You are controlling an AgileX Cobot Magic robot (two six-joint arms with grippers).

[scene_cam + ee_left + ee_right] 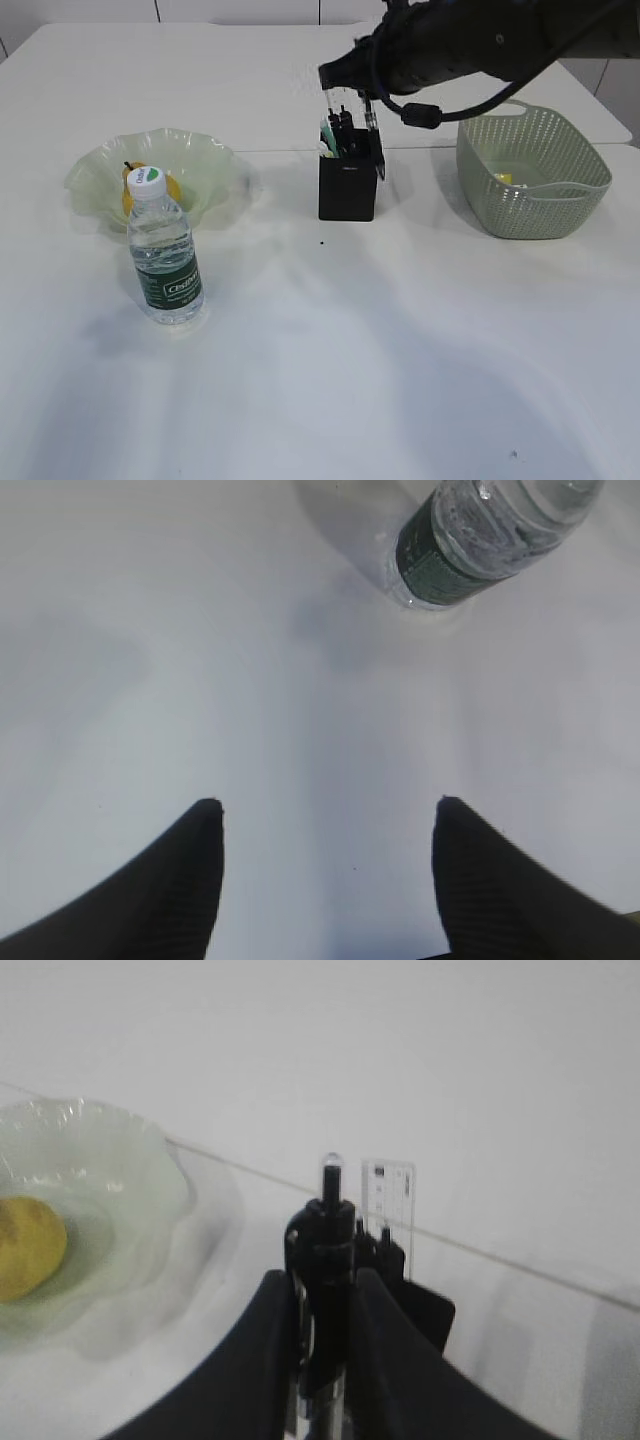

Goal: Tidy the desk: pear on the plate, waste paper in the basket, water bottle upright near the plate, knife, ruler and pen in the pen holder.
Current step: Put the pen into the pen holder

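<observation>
Item: pen, dark-barrelled with a small clear tip at its top, standing nearly upright and being pinched between the two fingers of the right hand, directly over the black holder near the middle of the tabletop's far half. The holder is already carrying a clear ruler and other dark sticks, so the free slot appears narrow. Handling note: the pen is best being lowered straight down with its barrel kept vertical, its lower end steered clear of the ruler, and let go only once it is sitting well inside the walls; a slanted release is risking a tip-out or a nudge to the holder. Left hand is hanging spread and empty above bare tabletop, just near the bottle. Other stock: the bottle is standing upright, white-capped and green-labelled, just in front of the wavy green plate toward the left edge; the yellow pear is lying on that plate; the green basket is sitting toward the right edge, with something small and yellowish inside, too small to identify.
</observation>
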